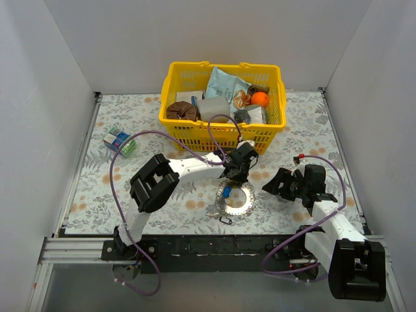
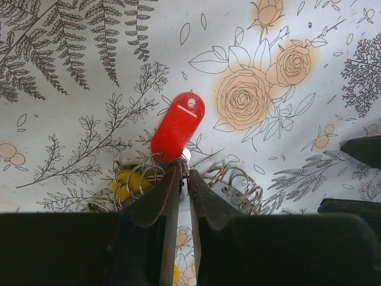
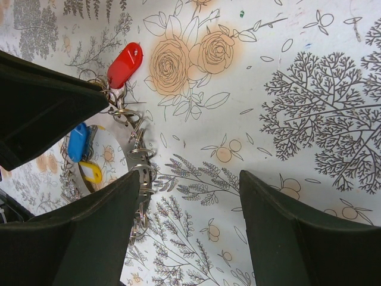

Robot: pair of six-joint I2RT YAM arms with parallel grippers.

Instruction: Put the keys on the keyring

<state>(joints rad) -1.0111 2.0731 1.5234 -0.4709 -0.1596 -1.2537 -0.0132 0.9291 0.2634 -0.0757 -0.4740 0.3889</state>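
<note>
The keyring (image 1: 238, 199) lies flat on the floral cloth, a silvery ring fringed with small wire loops (image 2: 241, 185). A blue key (image 3: 77, 142) and a yellow key (image 3: 90, 171) rest in its hollow centre. The red key (image 2: 177, 126) points away from the ring's far rim. My left gripper (image 2: 183, 171) is down on that rim, its jaws pinched to a thin gap on the metal end of the red key. My right gripper (image 3: 189, 179) hangs open just right of the keyring's rim (image 3: 143, 176), nothing between its fingers.
A yellow basket (image 1: 224, 133) full of packets and an orange ball stands behind the keyring. A small blue-green box (image 1: 120, 142) lies at the left. A small black clip (image 1: 225, 221) sits at the ring's near edge.
</note>
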